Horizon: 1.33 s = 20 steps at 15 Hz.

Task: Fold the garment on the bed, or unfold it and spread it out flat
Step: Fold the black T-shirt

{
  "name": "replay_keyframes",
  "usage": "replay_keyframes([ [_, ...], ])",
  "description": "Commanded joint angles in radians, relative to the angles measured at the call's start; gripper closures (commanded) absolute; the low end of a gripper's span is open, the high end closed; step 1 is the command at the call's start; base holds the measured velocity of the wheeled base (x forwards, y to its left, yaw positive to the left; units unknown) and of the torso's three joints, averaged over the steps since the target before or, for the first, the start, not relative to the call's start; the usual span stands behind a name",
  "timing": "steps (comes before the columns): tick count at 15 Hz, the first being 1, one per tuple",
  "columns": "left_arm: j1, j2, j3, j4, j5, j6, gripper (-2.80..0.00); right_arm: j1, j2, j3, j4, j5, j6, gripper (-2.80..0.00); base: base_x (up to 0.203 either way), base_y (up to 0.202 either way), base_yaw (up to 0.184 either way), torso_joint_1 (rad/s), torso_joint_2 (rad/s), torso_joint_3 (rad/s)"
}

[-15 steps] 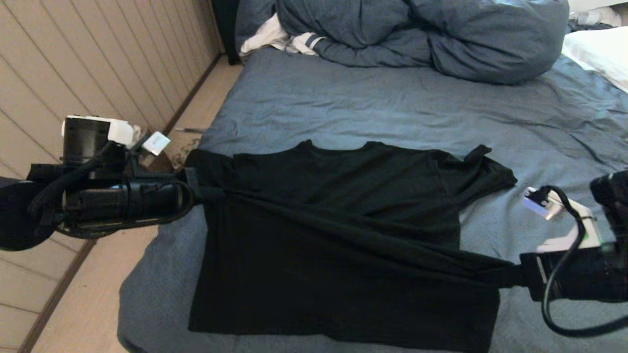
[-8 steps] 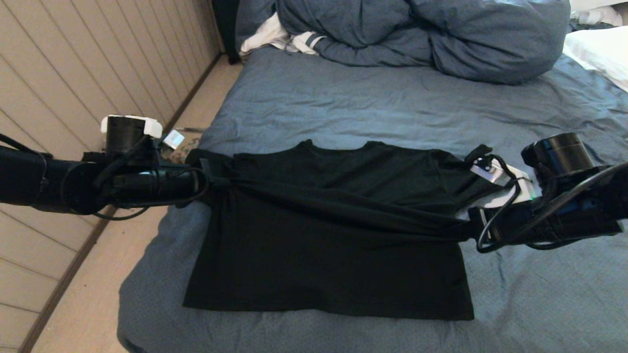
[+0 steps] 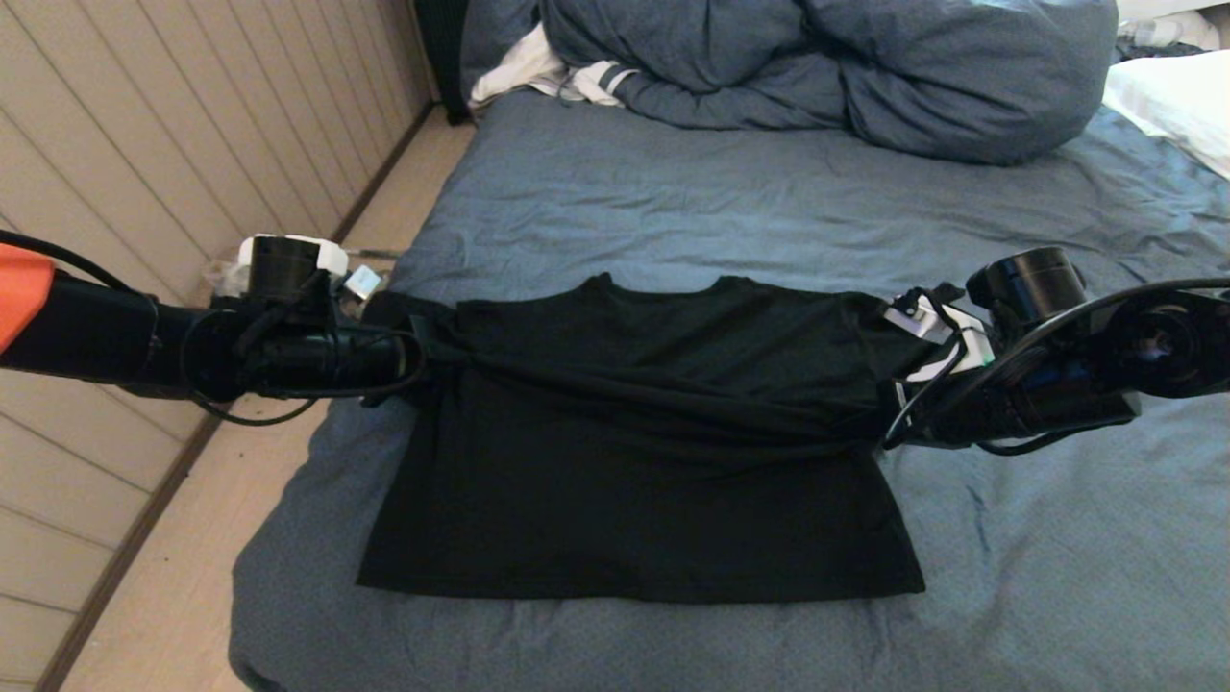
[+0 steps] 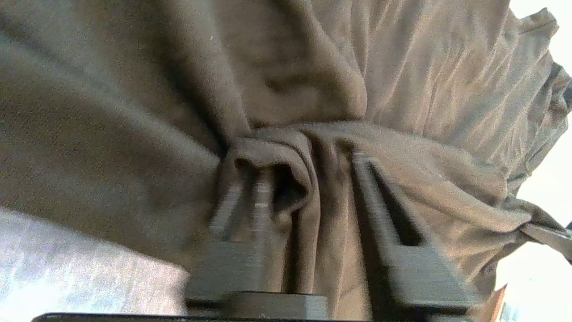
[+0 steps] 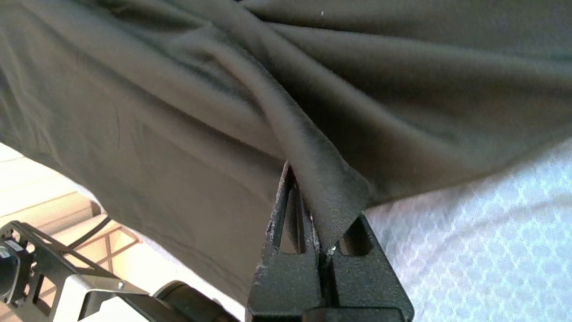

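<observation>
The garment (image 3: 634, 461), a plain black T-shirt, lies across the near part of the bed (image 3: 673, 202), its lower part folded over towards the collar, with a taut ridge of cloth running between my two grippers. At the shirt's left edge my left gripper (image 3: 423, 351) has its fingers apart, and bunched folds of the garment (image 4: 313, 67) lie loosely between them at the left gripper (image 4: 308, 165). At the right edge my right gripper (image 3: 889, 432) is shut on a hemmed corner of the garment (image 5: 178, 112), pinched at the right gripper (image 5: 324, 192).
A bulky blue duvet (image 3: 865, 67) is heaped at the far end, with a white striped cloth (image 3: 538, 72) beside it and a white pillow (image 3: 1172, 96) at the far right. Wooden floor (image 3: 192, 538) and a panelled wall run along the bed's left side.
Both arms have moved away from me, carrying the shirt's edge towards the collar; the right one went furthest. The near hem has drawn up the bed. The left fingers have parted.
</observation>
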Motion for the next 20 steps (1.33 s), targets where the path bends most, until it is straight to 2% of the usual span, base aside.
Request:
replay_keyframes([
  [1, 0.000, -0.024, -0.001, 0.010, -0.003, -0.002, -2.80, 0.001, 0.012, -0.008, 0.001, 0.005, 0.000, 0.00, 0.000, 0.000, 0.000, 0.000, 0.00, 0.000],
  [6, 0.058, -0.171, 0.124, 0.035, -0.003, 0.033, -2.80, -0.002, 0.016, -0.009, 0.001, 0.006, -0.003, 0.00, 0.000, 0.000, 0.000, 0.000, 0.00, 0.000],
  [9, 0.078, -0.241, 0.289, 0.030, -0.011, 0.052, -2.80, -0.004, 0.033, -0.019, 0.001, 0.006, -0.001, 0.00, 0.000, 0.000, 0.000, 0.000, 0.00, 0.000],
  [12, 0.081, -0.318, 0.457, 0.009, -0.050, 0.074, -2.80, -0.005, 0.046, -0.034, 0.003, 0.003, 0.011, 0.00, 0.000, 0.000, 0.000, 0.000, 0.00, 0.000],
  [15, 0.044, -0.321, 0.562, -0.070, -0.064, 0.087, -2.80, -0.008, 0.035, -0.020, 0.006, 0.003, 0.013, 0.00, 0.000, 0.000, 0.000, 0.000, 0.00, 0.000],
  [18, -0.024, -0.273, 0.578, -0.092, -0.064, 0.091, -2.80, -0.007, 0.035, -0.021, 0.004, 0.001, 0.011, 0.00, 0.000, 0.000, 0.000, 0.000, 0.00, 0.000],
  [20, -0.032, -0.236, 0.578, -0.111, -0.059, 0.091, -2.80, -0.007, 0.037, -0.029, 0.009, 0.000, 0.011, 0.00, 0.000, 0.000, 0.000, 0.000, 0.00, 0.000],
])
